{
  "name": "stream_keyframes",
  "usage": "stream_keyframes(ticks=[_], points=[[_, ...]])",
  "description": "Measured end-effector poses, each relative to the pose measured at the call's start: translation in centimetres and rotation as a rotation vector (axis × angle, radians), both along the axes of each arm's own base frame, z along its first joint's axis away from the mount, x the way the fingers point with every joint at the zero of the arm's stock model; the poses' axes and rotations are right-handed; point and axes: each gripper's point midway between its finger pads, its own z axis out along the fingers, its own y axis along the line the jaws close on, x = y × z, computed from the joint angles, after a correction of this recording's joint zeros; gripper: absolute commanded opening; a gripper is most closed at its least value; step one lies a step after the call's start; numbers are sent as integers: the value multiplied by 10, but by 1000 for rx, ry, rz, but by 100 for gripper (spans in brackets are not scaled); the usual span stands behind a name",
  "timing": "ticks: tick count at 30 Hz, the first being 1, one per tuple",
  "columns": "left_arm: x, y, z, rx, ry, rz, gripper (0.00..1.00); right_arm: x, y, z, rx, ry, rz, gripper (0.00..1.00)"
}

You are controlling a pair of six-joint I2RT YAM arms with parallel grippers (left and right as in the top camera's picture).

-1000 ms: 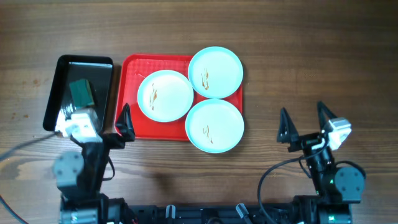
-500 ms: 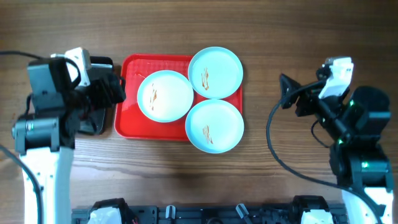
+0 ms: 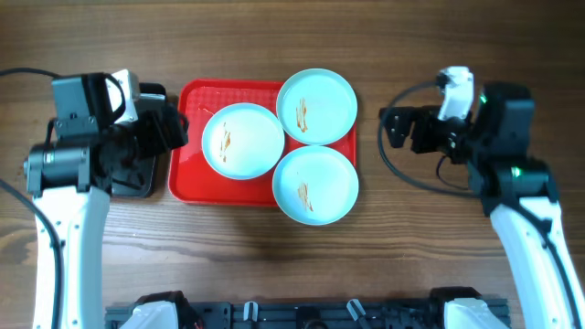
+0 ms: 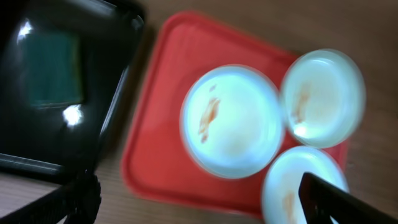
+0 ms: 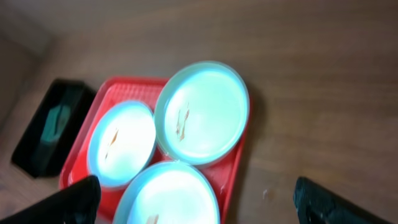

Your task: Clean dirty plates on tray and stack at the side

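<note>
Three pale mint plates with brown smears lie on the red tray: one on the left, one at the back right, one at the front right, which overhangs the tray's front rim. My left gripper is open and empty, in the air at the tray's left edge. My right gripper is open and empty, above the bare table right of the tray. The left wrist view shows the tray and the left plate. The right wrist view shows the back right plate.
A glossy black tray lies left of the red tray, mostly under my left arm. It holds a green sponge and also shows in the right wrist view. Wooden table lies all around.
Both arms have moved further back over the table. The left gripper is now by the red tray's left edge, the right one to the tray's right. The plates have not moved.
</note>
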Motion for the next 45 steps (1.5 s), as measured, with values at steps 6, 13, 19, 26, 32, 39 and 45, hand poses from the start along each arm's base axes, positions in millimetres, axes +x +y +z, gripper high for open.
stream_keyframes(ticks=[6, 13, 19, 26, 32, 39, 45], points=[[5, 42, -10, 120, 187, 181, 100, 22, 65, 9, -50, 140, 99, 100], [7, 89, -4, 250, 164, 321, 100, 34, 142, -30, 38, 242, 131, 100], [19, 87, -13, 206, 163, 342, 100, 27, 187, -59, 18, 285, 130, 83], [35, 92, -20, 144, 135, 441, 100, 27, 215, -110, -12, 363, 87, 65], [36, 91, -20, 163, 136, 370, 100, 24, 218, -160, -67, 449, 75, 63], [38, 97, -36, 107, 173, 251, 100, 28, 218, -160, -98, 402, 114, 82], [70, 114, -83, 108, 213, 224, 96, 30, 218, -160, -144, 355, 175, 99]])
